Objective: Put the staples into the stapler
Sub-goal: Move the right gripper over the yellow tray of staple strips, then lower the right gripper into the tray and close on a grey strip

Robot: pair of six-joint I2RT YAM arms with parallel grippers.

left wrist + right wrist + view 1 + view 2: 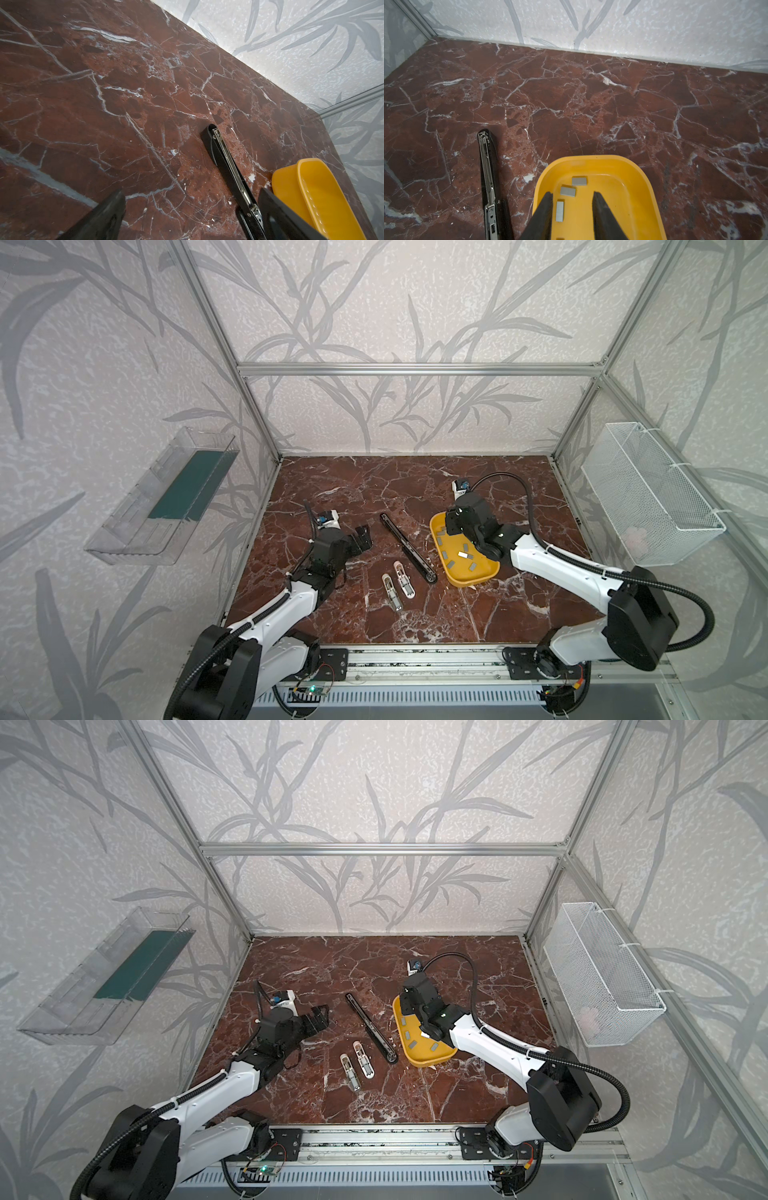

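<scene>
A long black stapler (407, 547) (488, 166) lies opened flat at the table's middle, its metal channel facing up. Right of it stands a yellow tray (469, 581) (591, 159) holding several grey staples (451, 554). My right gripper (573, 196) hangs well above the tray's far end, jaws partly apart. One staple strip (559, 211) lies below them, not clamped, and two more strips (568, 191) lie just ahead. My left gripper (365, 538) (192, 193) stands wide open and empty, left of the stapler (224, 153).
Two small white-and-silver mini staplers (390, 592) (404, 578) lie opened just in front of the black stapler. A white wire basket (652, 493) hangs on the right wall and a clear plastic bin (166, 497) on the left wall.
</scene>
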